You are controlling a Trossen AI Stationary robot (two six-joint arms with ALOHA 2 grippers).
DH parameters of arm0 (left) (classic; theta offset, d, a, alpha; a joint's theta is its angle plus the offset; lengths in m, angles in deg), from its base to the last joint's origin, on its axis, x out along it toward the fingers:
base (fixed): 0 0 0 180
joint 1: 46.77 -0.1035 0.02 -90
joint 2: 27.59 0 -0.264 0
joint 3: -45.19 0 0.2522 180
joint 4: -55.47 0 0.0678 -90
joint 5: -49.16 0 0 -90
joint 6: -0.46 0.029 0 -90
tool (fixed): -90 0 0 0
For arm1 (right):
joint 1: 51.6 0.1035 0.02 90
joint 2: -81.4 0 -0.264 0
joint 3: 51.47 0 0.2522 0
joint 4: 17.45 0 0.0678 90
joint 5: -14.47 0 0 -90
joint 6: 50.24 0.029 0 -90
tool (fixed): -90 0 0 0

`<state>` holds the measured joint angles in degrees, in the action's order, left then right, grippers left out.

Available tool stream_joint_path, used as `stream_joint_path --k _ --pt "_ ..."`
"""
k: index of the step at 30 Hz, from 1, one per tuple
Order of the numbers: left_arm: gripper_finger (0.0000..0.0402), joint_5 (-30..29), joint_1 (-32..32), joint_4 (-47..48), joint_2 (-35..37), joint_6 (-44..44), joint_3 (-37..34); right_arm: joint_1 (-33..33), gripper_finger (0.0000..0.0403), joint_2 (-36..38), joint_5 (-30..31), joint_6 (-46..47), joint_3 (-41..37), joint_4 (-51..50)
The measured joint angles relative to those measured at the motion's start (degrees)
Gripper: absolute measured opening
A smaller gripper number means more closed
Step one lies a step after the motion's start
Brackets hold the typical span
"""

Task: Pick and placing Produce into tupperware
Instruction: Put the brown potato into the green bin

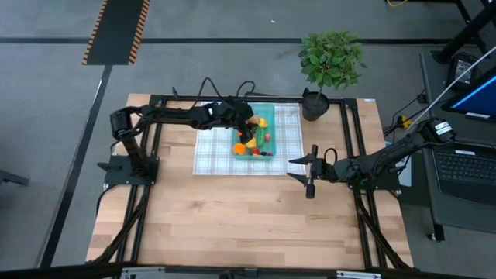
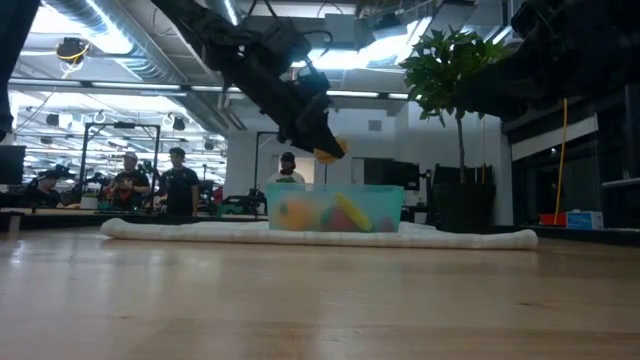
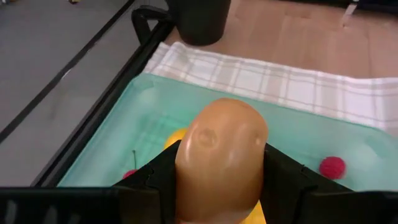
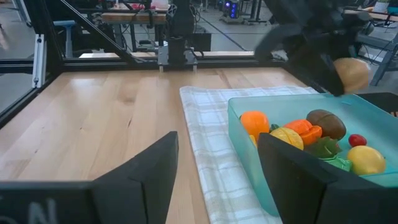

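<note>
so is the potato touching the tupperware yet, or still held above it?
Apart. The low view shows the potato in the left gripper with clear air between it and the tupperware rim below. The left wrist view shows fingers clamped on it.

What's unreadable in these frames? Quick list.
- Left wrist view: the tan potato in the left end effector covers much of the translucent teal rectangular tupperware floor.
- Low view: produce blurs behind the frosted wall.
- High view: produce pieces are too small to name.
- Right wrist view: the tupperware's far end is cut off.
</note>
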<state>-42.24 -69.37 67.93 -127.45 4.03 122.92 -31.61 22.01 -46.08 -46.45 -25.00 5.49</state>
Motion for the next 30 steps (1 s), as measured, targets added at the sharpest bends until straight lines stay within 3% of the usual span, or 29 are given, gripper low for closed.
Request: stream_joint_path --k 7,19,30 --pt "0.0156 3.55 -1.6 3.69 -7.12 1.33 5.62 0.0 0.0223 0.02 0.0 0.58 0.0 -0.91" --pt "0.0156 3.46 -2.44 20.54 -17.33 7.38 20.0 0.0 0.0223 0.02 0.0 0.4 0.0 -1.82" --pt "0.0171 2.04 -2.42 21.2 -20.58 9.06 21.46 0.0 0.0223 0.02 0.0 0.34 0.0 -2.52"
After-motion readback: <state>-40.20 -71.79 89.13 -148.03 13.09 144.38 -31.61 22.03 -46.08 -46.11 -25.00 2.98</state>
